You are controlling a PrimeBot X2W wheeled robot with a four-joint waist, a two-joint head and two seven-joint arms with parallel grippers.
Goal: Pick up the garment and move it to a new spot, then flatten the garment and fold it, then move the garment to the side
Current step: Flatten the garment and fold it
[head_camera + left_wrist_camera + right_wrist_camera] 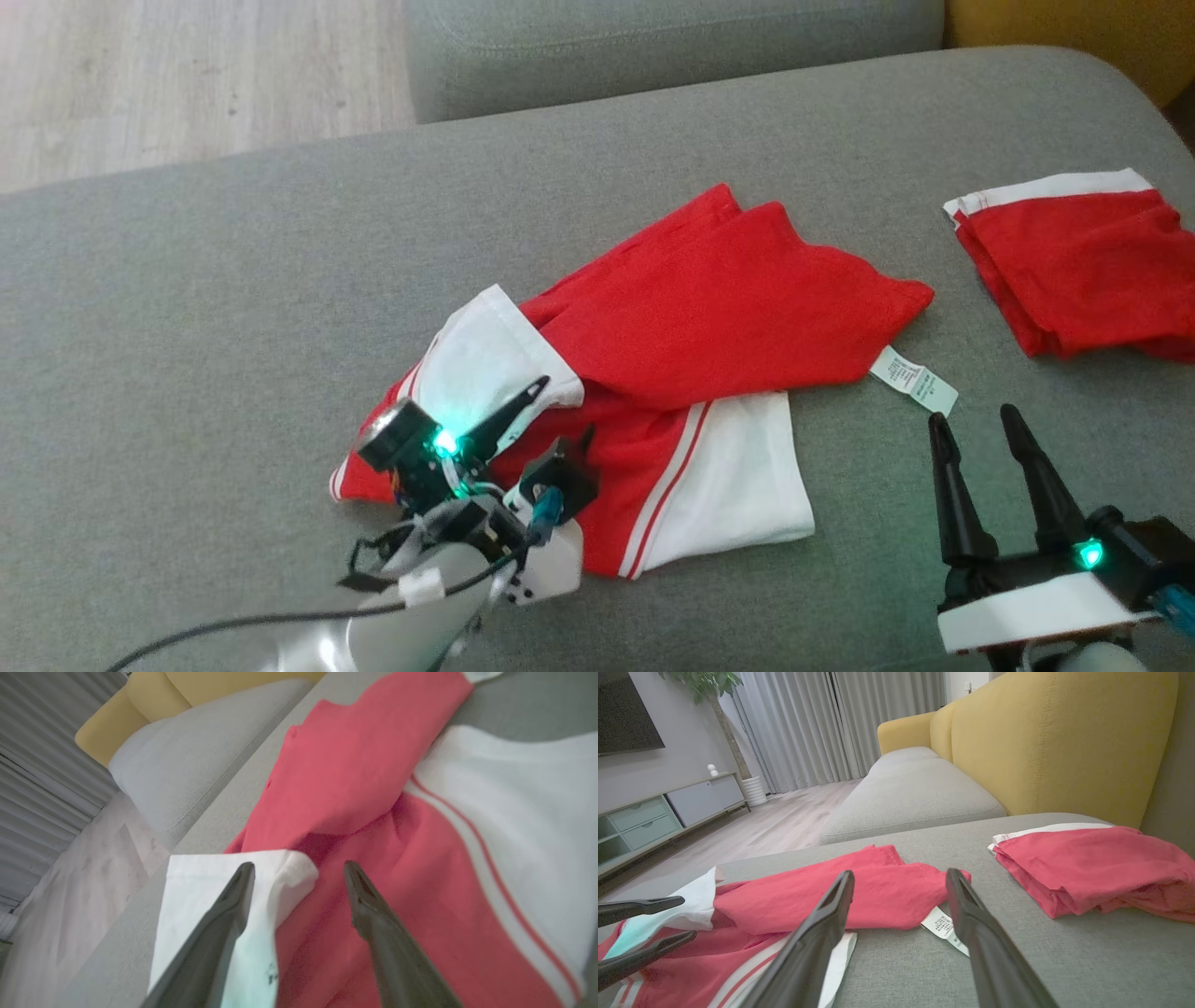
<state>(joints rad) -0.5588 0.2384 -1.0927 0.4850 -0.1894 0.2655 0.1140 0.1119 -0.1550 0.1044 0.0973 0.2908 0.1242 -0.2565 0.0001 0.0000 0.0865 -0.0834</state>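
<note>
Garment (709, 317) is seen crumpled mid sofa seat (233, 327), the left end effector (565, 409) spread wide over its white sleeve (476, 355), likely for grasping, the right end effector (974, 420) held wide alongside.

garment (709, 317): soft cloth, matt, red and white panels; I see creases, no sheen
care tag (915, 380): thin white printed fabric, looks smooth to me
sofa seat (187, 308): grey woven upholstery, coarse, matt
folded garment (1083, 261): same matt red cloth, white hem
left gripper (565, 408): dark plastic fingers, slight sheen; smooth white plastic mount
right gripper (973, 417): same on my feed
floor (187, 75): pale wood grain, smooth
sofa back (1064, 742): yellow fabric, stitched seams
</note>
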